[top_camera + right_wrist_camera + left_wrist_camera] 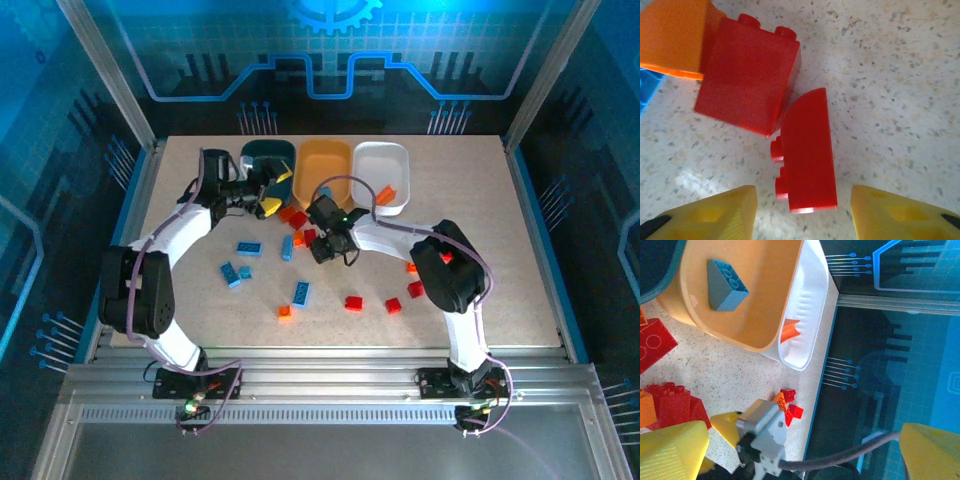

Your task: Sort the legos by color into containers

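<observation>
On the tabletop a red curved lego [807,150] lies between the yellow fingertips of my right gripper [804,210]. The gripper is open, with table showing on both sides of the brick. A bigger red lego [747,80] touches the brick's far end, beside an orange lego [672,35]. My left gripper [800,442] is open wide and empty, hovering by the containers: the dark teal tray [268,158], the yellow-orange tray [760,315] holding a blue lego [726,285], and the white tray [812,305] holding an orange lego [790,331].
Blue legos [249,247] are scattered left of centre, red ones [353,302] toward the right, and a small orange one [285,312] near the front. A red pile [675,402] lies under my left gripper. The right gripper's body [760,432] sits close to my left fingers.
</observation>
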Controlling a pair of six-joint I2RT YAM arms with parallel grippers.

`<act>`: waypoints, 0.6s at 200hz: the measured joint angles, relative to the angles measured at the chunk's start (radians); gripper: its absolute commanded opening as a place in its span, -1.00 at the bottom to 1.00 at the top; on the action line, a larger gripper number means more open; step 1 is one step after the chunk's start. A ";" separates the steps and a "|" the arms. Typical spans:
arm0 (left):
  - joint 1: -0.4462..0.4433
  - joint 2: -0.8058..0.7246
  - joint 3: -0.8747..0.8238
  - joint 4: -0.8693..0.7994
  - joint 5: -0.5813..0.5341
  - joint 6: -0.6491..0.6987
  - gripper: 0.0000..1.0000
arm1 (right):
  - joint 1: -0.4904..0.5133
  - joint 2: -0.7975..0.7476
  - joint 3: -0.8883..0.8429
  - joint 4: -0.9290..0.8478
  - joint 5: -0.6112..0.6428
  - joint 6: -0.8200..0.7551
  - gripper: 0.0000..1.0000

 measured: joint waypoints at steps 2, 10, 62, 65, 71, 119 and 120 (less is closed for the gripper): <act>-0.001 0.001 0.000 0.000 0.000 0.000 0.98 | 0.000 0.005 0.002 0.000 0.000 -0.001 -0.04; -0.002 0.005 0.000 0.000 0.000 0.002 0.98 | -0.002 0.027 0.017 0.003 -0.001 -0.006 -0.10; -0.002 0.008 0.001 -0.010 0.000 0.014 0.98 | -0.002 0.043 0.039 0.024 0.002 -0.027 -0.46; -0.002 0.008 0.001 -0.011 0.000 0.015 0.98 | -0.001 0.040 0.037 0.024 0.005 -0.030 -0.46; -0.002 0.008 0.001 -0.013 0.000 0.018 0.98 | 0.000 0.035 0.034 0.023 0.009 -0.030 -0.47; 0.002 0.008 0.002 -0.026 0.002 0.021 0.98 | 0.029 -0.091 0.014 -0.025 0.063 -0.027 -0.47; 0.002 0.008 0.002 -0.026 0.002 0.021 0.98 | 0.030 -0.094 0.014 -0.025 0.063 -0.027 -0.47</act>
